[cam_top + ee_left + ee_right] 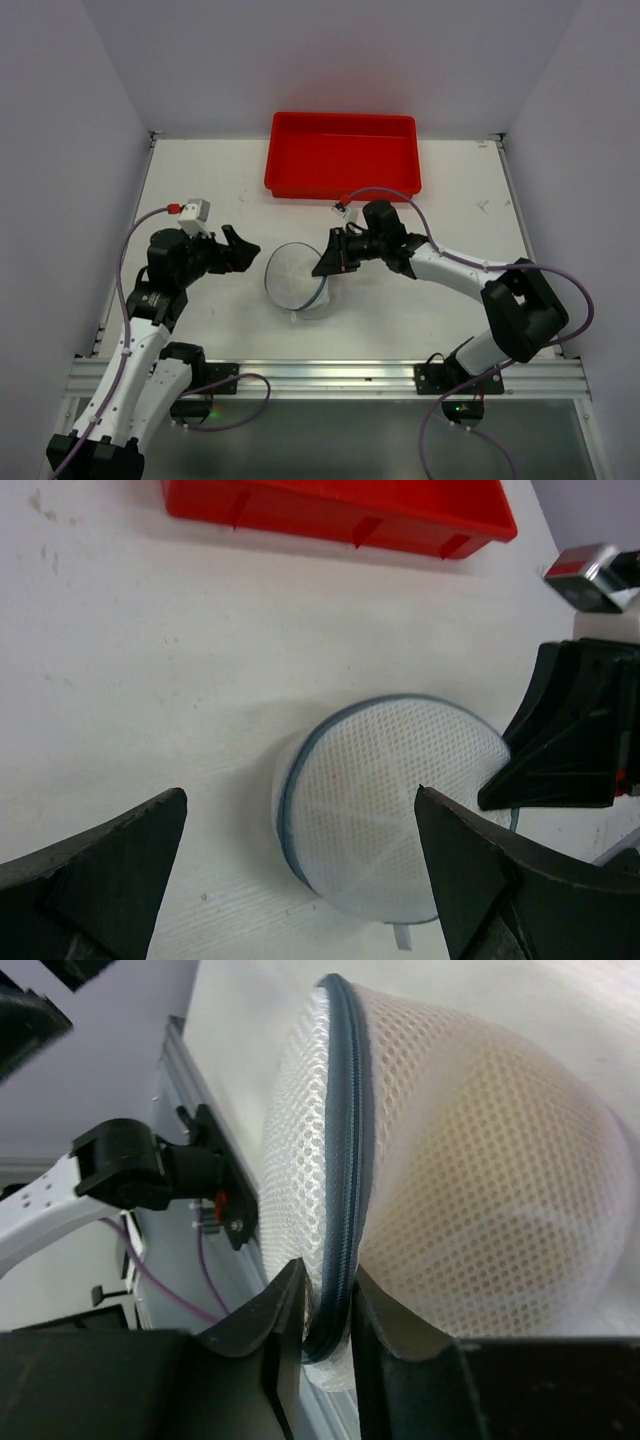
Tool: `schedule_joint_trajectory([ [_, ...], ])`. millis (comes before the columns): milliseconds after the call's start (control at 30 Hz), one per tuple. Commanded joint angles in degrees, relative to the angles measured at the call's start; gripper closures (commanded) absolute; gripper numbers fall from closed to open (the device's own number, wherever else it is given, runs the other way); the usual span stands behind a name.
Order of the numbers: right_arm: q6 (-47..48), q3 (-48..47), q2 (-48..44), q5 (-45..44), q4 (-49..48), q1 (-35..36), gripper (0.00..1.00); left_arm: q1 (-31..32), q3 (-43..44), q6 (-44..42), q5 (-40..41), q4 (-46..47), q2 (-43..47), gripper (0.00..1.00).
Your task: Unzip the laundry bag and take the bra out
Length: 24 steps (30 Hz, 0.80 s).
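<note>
The white tabletop (200, 190) is the biggest thing here, and two robot arms reach over it from the near edge. At the far side sits a red tray (340, 188), well apart from both arms. The laundry bag (295, 278) is near the middle of the tabletop, in front of the tray and between the two grippers. It is round and made of white mesh, and it is tipped up on its side, so its flat round side faces the left arm. The left gripper (246, 250) is beside the bag on the left. Its two black fingers are spread wide apart and hold nothing, and they do not touch the bag. The right gripper (328, 1295) is at the right side of the bag. Its two fingers are starting to open on the edge of the bag, right on the dark zipper rim (343, 1110), which runs up from between them. The zipper looks closed all along the part that shows. A pale tan shape fills the inside of the mesh; it may be the bra (500, 1170), but the mesh blurs it too much to be sure. A thin white strip (400, 937) sticks out at the bottom of the bag.
</note>
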State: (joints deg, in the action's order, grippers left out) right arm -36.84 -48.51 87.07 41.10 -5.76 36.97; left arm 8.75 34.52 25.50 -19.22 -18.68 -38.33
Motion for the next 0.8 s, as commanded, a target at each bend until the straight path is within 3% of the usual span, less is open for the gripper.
schedule_joint_trajectory([
  [0, 4.7, 0.3, -0.8, -6.7, 4.8, -2.4, 0.73, 0.2, -3.3, 2.4, -4.9, -0.8, -1.3, 0.0],
  [133, 5.3, 1.0, -1.3, -11.0, 8.7, -6.6, 0.6, 0.4, -8.8, 6.7, -8.0, 2.8, -2.0, 0.0],
  [200, 6.0, 1.1, -1.1, -13.1, 10.7, -8.0, 0.58, 1.2, -11.8, 8.7, -9.0, 6.5, -2.4, 0.0],
  [333, 7.2, 1.2, 0.1, -12.6, 11.9, -10.0, 0.58, 5.3, -16.3, 16.3, -9.2, 15.9, -3.4, 0.0],
  [467, 6.4, 1.1, 1.5, -12.0, 12.0, -9.9, 0.58, 13.3, -19.0, 22.5, -5.6, 28.6, -6.6, 0.0],
  [600, 5.0, 1.0, 1.7, -12.4, 12.0, -9.9, 0.59, 17.5, -20.0, 28.0, -2.7, 33.4, -7.6, 0.02],
  [767, 2.1, 1.3, 0.9, -13.1, 11.1, -9.9, 0.6, 20.4, -21.0, 30.9, 2.2, 31.6, -0.8, 0.06],
])
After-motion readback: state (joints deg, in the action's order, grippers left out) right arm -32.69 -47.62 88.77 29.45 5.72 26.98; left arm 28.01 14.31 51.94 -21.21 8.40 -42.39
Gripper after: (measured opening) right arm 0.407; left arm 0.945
